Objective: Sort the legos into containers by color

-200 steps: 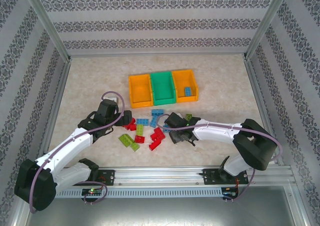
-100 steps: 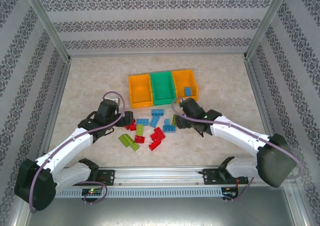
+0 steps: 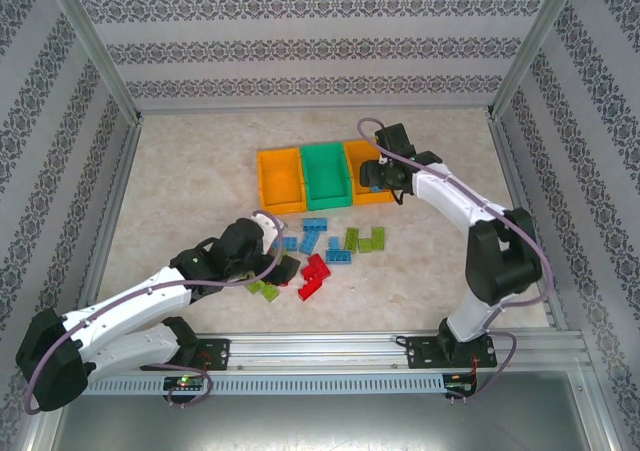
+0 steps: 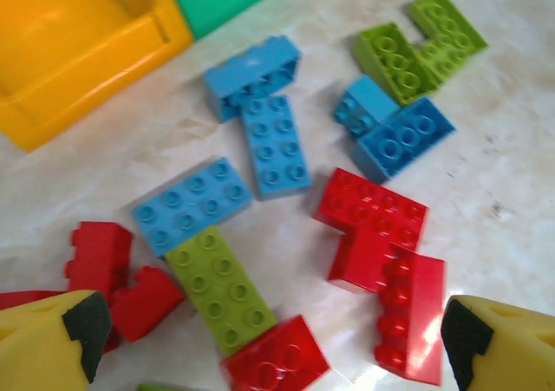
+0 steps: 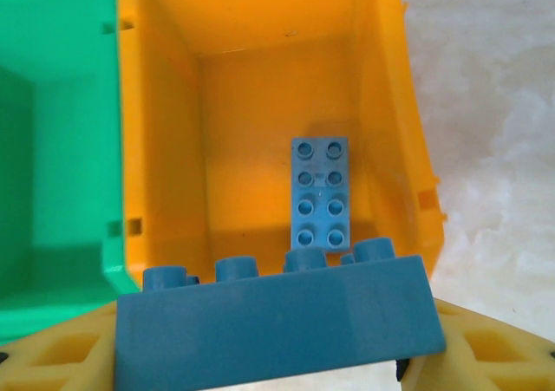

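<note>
One light blue studded plastic brick (image 5: 277, 322) is pinched between the right gripper's (image 3: 384, 175) fingers, just above the near wall of the right-hand orange plastic bin (image 5: 395, 148), last in a row of three toward the table's (image 3: 180, 191) far edge. Another blue brick (image 5: 319, 192) lies flat on that bin's floor. The step in hand looks like the drop: a slight advance past the rim, then parting the fingers, keeping clear of the neighbouring green bin (image 5: 52, 148). The left gripper (image 4: 273, 326), fingers spread wide, hovers over the loose red, blue and lime bricks (image 3: 320, 256) mid-table; several touch, which could hamper a clean single pick.
</note>
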Robot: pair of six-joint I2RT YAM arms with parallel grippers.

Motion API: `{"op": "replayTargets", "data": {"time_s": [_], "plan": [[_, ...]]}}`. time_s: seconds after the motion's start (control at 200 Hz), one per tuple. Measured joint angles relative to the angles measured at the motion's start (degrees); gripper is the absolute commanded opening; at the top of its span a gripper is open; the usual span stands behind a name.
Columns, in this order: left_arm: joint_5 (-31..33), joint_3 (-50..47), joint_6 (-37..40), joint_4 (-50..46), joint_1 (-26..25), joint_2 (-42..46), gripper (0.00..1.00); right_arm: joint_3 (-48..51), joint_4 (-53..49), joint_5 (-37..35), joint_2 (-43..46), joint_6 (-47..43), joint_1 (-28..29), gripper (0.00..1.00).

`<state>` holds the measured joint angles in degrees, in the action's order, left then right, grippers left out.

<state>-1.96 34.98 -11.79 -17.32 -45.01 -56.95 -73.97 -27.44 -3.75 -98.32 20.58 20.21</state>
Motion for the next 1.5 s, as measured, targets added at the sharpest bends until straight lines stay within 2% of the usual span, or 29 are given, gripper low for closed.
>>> {"op": "replayTargets", "data": {"time_s": [0.145,0.29,0.53,0.769,1.174,1.504], "plan": [[-0.2,0.0,0.3,0.0,-5.6,-0.7,0.93,-3.3,-1.7,0.0,-5.8,0.0,-0.2,0.53],[0.1,0.2,0.5,-0.8,-11.1,-5.3,0.88,-6.2,-2.8,-0.1,-9.7,0.3,-0.2,0.56],[0.5,3.1,0.5,-2.0,-14.9,-15.7,0.85,-9.5,-4.5,-1.0,-12.7,0.3,-0.5,0.61],[0.4,4.8,-0.5,-2.1,-16.3,-20.1,0.78,-10.7,-4.7,-1.3,-13.6,0.3,-0.6,0.65],[1.7,6.0,-2.2,-1.9,-16.5,-24.9,0.77,-9.1,-2.5,-0.2,-12.5,1.1,-0.5,0.77],[2.2,8.5,-1.6,-1.1,-16.5,-29.6,0.52,-1.4,-1.8,1.9,-5.5,3.6,-0.1,0.88]]}}
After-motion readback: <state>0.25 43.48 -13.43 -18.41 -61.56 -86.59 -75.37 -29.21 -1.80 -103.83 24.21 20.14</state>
